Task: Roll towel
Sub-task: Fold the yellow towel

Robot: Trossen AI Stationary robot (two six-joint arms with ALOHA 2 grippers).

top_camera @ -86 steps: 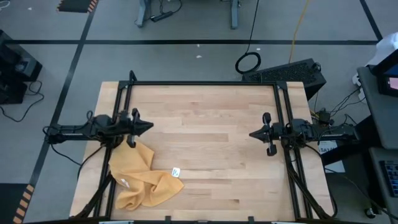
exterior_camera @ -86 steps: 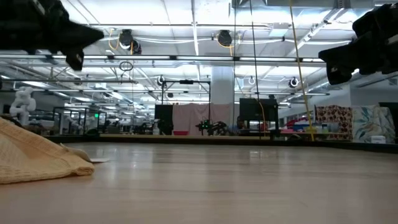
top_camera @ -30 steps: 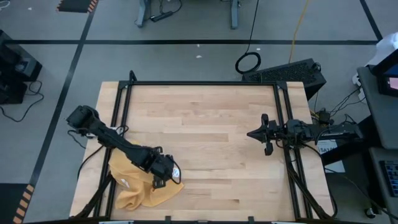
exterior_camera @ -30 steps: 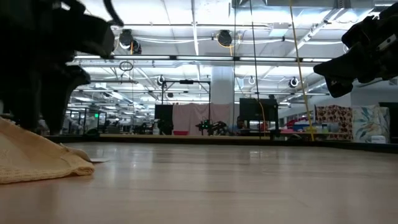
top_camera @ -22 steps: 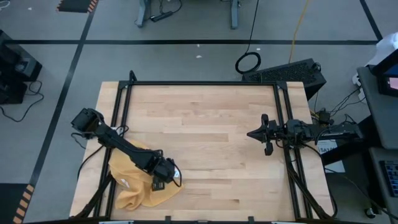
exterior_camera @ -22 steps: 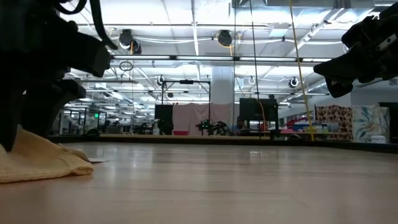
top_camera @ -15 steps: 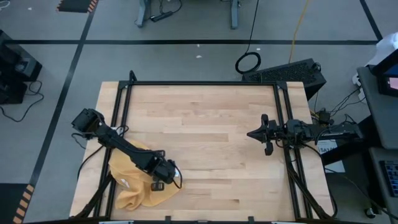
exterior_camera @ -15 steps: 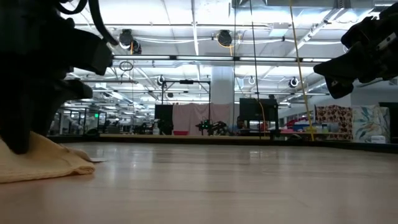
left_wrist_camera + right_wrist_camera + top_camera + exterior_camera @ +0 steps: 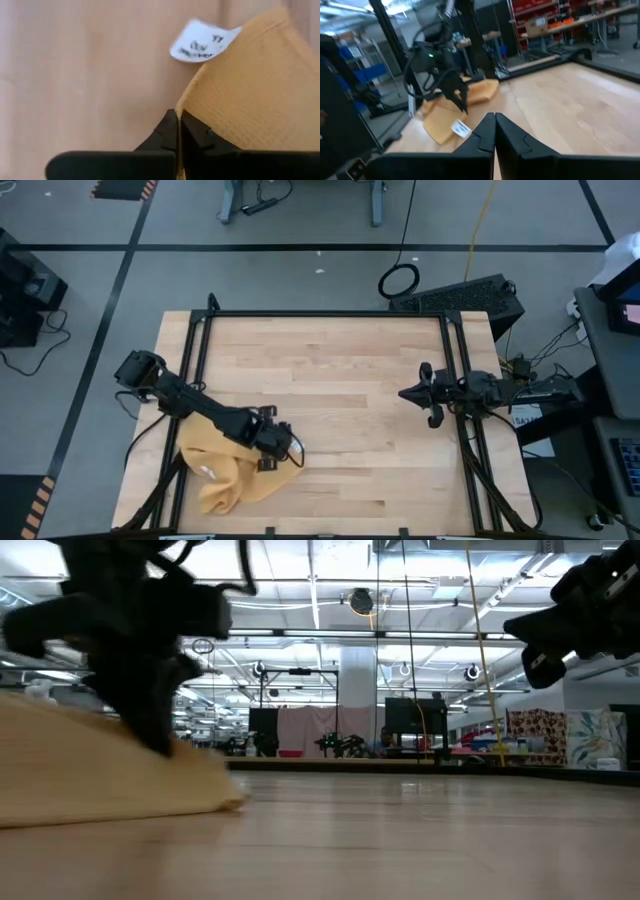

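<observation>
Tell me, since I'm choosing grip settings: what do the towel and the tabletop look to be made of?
Towel: soft woven cloth, likely cotton, matte mustard yellow; a fine waffle texture shows and it drapes in folds. Tabletop: light wood, apparently joined planks with a smooth, slightly glossy finish; grain and seams show.

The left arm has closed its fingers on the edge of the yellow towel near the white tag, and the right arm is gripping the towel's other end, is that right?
Not quite. The right gripper is not on the towel; the high view shows it shut and empty, over bare wood on the far side. The left gripper did close its fingers on the edge near the white tag.
</observation>
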